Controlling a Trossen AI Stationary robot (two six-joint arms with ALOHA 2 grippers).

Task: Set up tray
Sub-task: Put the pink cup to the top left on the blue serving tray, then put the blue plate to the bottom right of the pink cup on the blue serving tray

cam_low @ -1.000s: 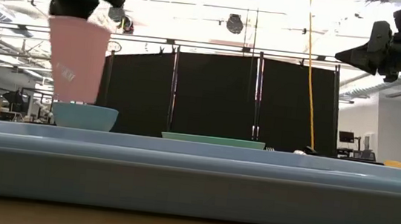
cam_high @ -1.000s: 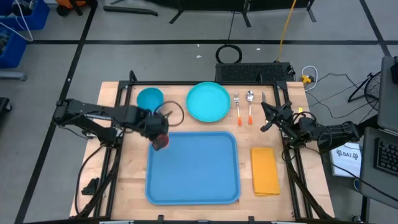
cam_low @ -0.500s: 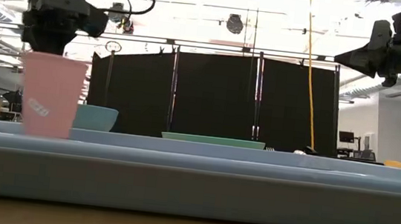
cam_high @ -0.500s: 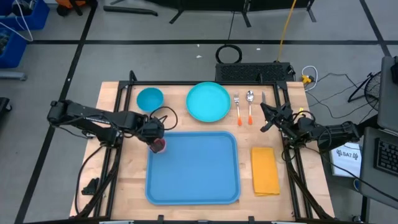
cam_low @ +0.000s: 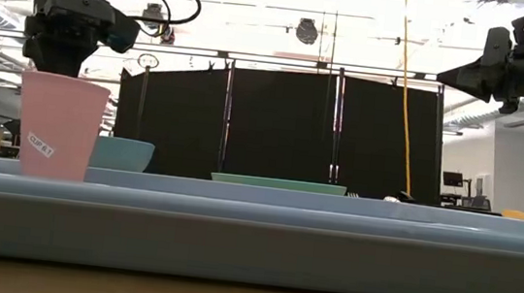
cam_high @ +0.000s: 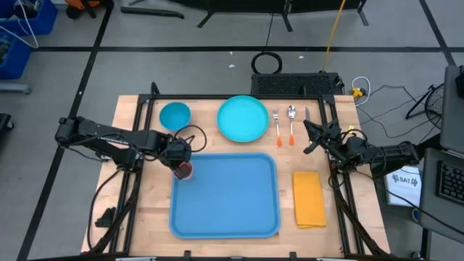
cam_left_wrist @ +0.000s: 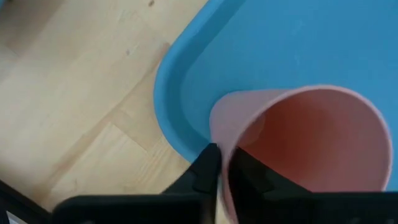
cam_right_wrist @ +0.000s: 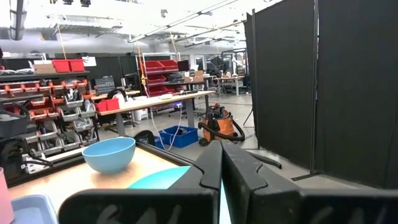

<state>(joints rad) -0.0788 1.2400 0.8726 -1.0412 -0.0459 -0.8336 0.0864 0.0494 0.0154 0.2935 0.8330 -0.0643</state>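
Observation:
The blue tray (cam_high: 228, 199) lies on the table's near middle. A pink cup (cam_high: 185, 170) stands upright over the tray's far-left corner. In the low view the cup (cam_low: 59, 127) has its base hidden behind the tray's near rim (cam_low: 282, 236). My left gripper (cam_high: 181, 163) is above the cup, starting to open at its rim. My right gripper (cam_high: 310, 136) hovers, shut, above the table's right side near the cutlery, touching nothing. My left gripper is letting go of the pink cup's rim (cam_left_wrist: 219, 134), on the side toward the tray's corner. One finger (cam_left_wrist: 249, 177) is inside the cup and the other (cam_left_wrist: 204, 174) outside, coming from above and pointing down. The cup is upright; its base is hidden.
A turquoise bowl (cam_high: 175, 114) and a round turquoise plate (cam_high: 242, 119) sit at the far edge. A fork (cam_high: 276, 127) and spoon (cam_high: 291, 125) lie right of the plate. A yellow-orange napkin (cam_high: 309, 198) lies right of the tray. The rest of the tray floor is bare.
My left gripper has moved down and a little toward the table's left edge, carrying the pink cup. The cup hung well above the tray a second ago; it now stands low at the tray's far-left corner, still between the gripper's fingers.

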